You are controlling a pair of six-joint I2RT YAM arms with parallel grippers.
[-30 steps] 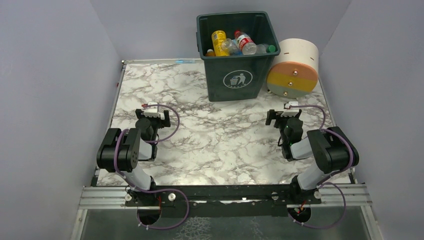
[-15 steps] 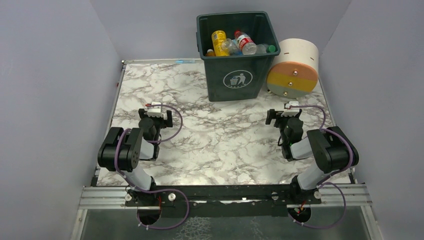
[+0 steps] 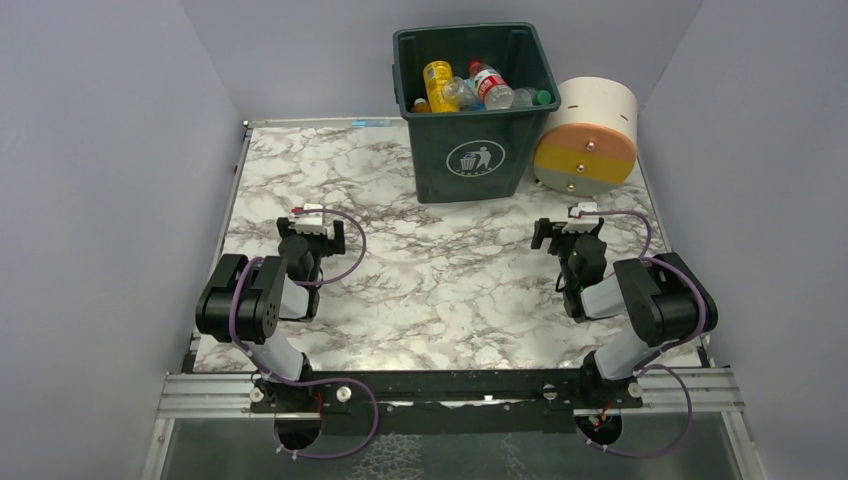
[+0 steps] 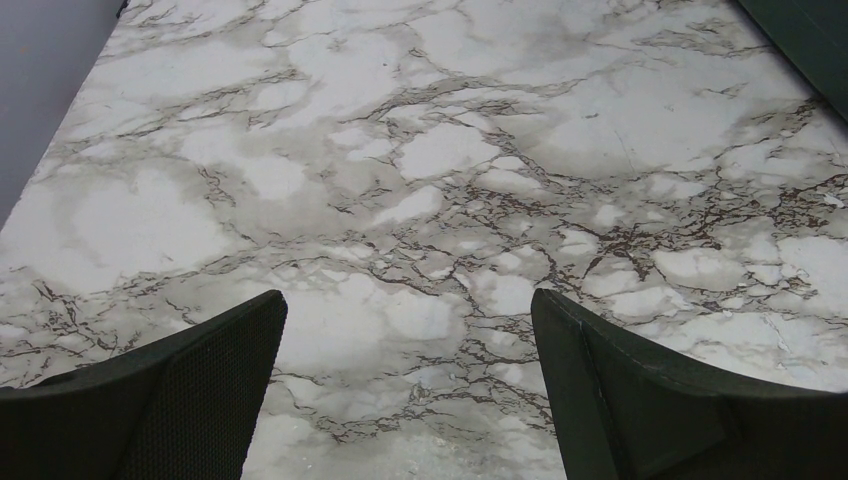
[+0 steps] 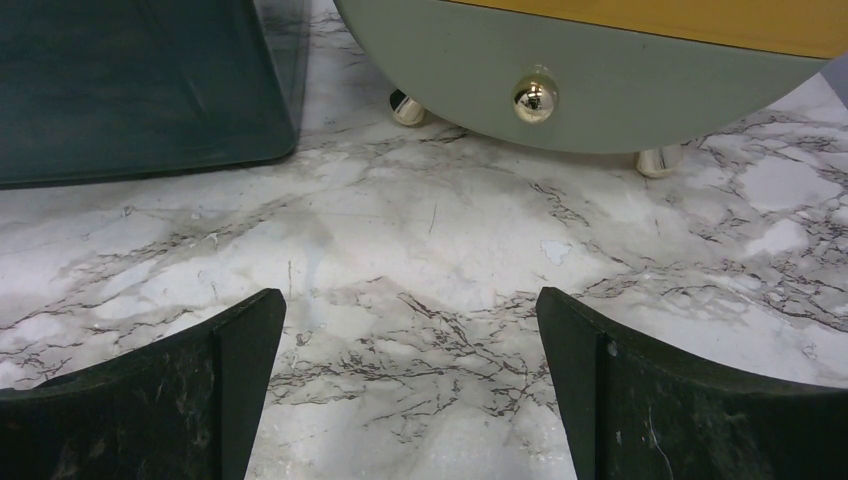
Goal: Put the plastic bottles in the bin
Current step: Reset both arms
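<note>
The dark green bin (image 3: 470,150) stands at the back of the marble table (image 3: 420,290). Several plastic bottles lie inside it, among them a yellow-orange one (image 3: 437,82) and a clear one with a red label (image 3: 490,85). No bottle shows on the table. My left gripper (image 3: 312,232) rests low at the left, open and empty; in its wrist view the left gripper (image 4: 408,300) frames only bare marble. My right gripper (image 3: 568,228) rests at the right, also open and empty. The right gripper (image 5: 410,298) faces the grey end of a lying cylinder.
A cream-and-orange cylinder (image 3: 590,135) lies on its side right of the bin, its grey face and brass knob (image 5: 533,96) close ahead of the right gripper. A corner of the bin (image 4: 810,40) shows in the left wrist view. Purple walls enclose the table.
The left arm shifted slightly right and settled between one second ago and half a second ago. Since then nothing has moved. The right arm stayed still.
</note>
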